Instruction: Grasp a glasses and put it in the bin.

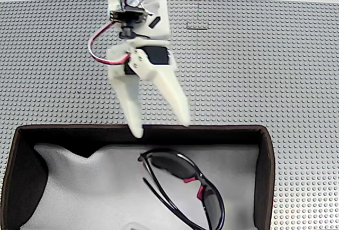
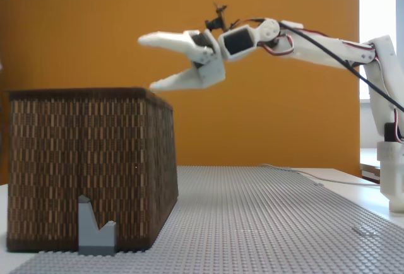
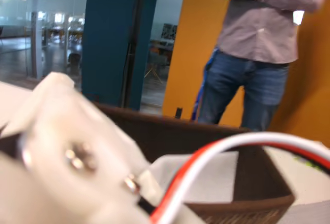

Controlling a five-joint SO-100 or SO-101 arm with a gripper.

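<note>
We find the glasses (image 1: 183,185) lying inside the bin (image 1: 267,177), on the lumpy white lining, toward the right half of the box in a fixed view from above; their long axis runs diagonally, from upper left near the middle of the bin down to lower right, lenses dark, small red accents at the bridge. The gripper (image 1: 160,125) hangs with jaws spread wide and nothing between them, tips just at the bin's far rim. In a fixed view from the side, the gripper (image 2: 149,63) sits above the rim level, clear of the brown wall, pointing over the bin (image 2: 88,166). So the glasses lie below and beyond the fingertips, farther into the box, apart from the jaws. We judge the placing done (the glasses rest free in the bin, untouched), and what remains is to draw the arm back over the grey studded tabletop (image 1: 265,71). The nearest obstacle to any low move is the bin's rim directly under the tips. A small grey block (image 2: 96,226) stands against the bin's outer wall, away from the arm. In the wrist view a person (image 3: 260,53) stands behind the bin (image 3: 247,203), well apart from the arm.
</note>
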